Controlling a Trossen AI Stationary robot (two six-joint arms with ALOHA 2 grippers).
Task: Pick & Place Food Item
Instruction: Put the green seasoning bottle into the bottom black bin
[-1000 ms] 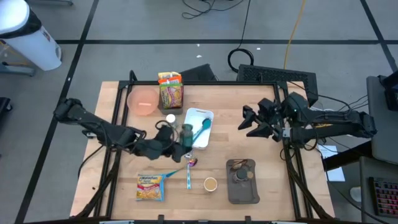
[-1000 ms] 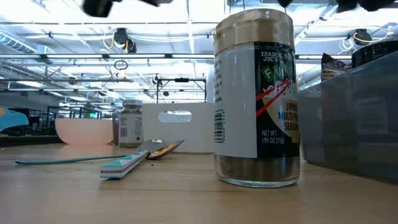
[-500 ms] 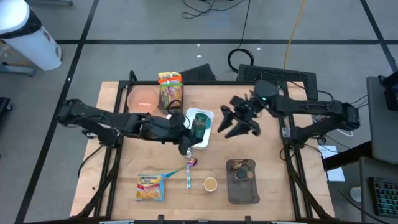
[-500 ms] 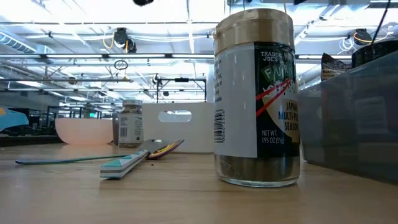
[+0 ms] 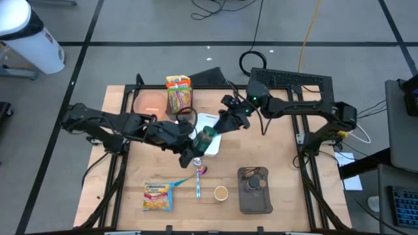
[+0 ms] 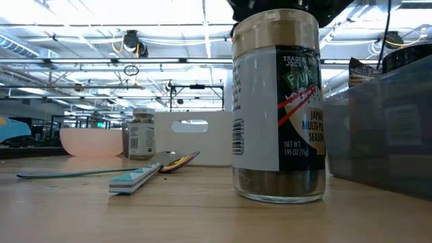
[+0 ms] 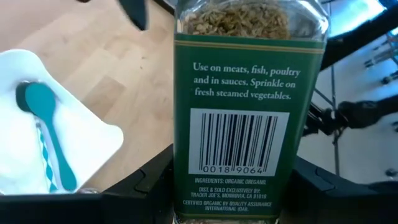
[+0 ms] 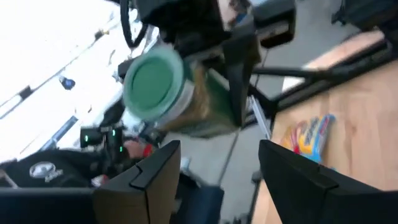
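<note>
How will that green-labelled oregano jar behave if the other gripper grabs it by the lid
The oregano jar looks rigid, probably glass, so likely slippery and breakable. Its round green lid may twist within the fingers. The left gripper holds it, so support seems adequate.

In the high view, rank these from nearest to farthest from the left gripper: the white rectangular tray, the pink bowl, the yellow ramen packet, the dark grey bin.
Measured from the left gripper, which holds a green-labelled spice jar:
1. White rectangular tray, directly beneath and beside it.
2. Yellow ramen packet, toward the front-left corner.
3. Pink bowl, back-left; too close to the packet to rank firmly.
4. Dark grey bin, front-right, similarly close.
</note>
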